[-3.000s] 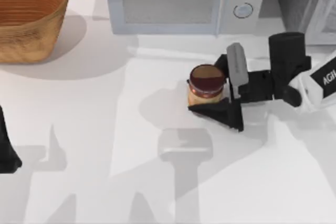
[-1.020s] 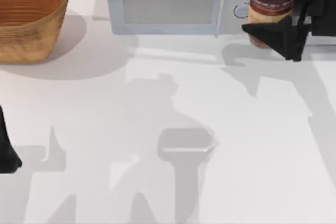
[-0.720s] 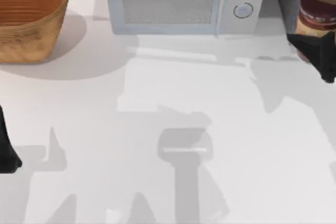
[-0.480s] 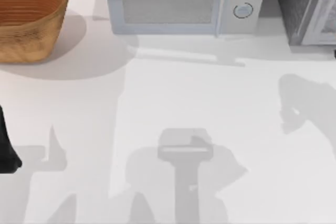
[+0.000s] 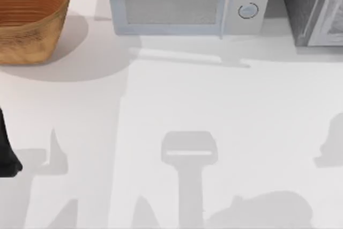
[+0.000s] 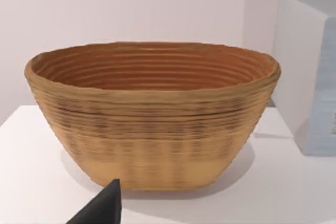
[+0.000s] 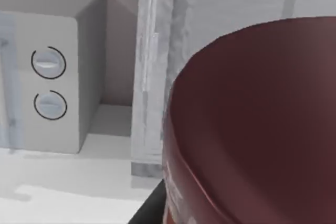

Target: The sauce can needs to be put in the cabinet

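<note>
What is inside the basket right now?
Nothing shows in the basket: the left wrist view sees only its ribbed inner wall. Its floor sits below the near rim, hidden.

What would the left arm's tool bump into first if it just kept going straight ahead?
Most likely the woven basket, which sits squarely ahead of the left tool in its wrist view, with bare table between them. How far off it stands is hard to judge.

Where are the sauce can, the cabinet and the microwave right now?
sauce can (image 7: 257, 124), right wrist view, on its maroon top.
cabinet (image 5: 300, 4), top view, on its dark speckled side.
microwave (image 5: 171, 1), top view, on its door window.
</note>
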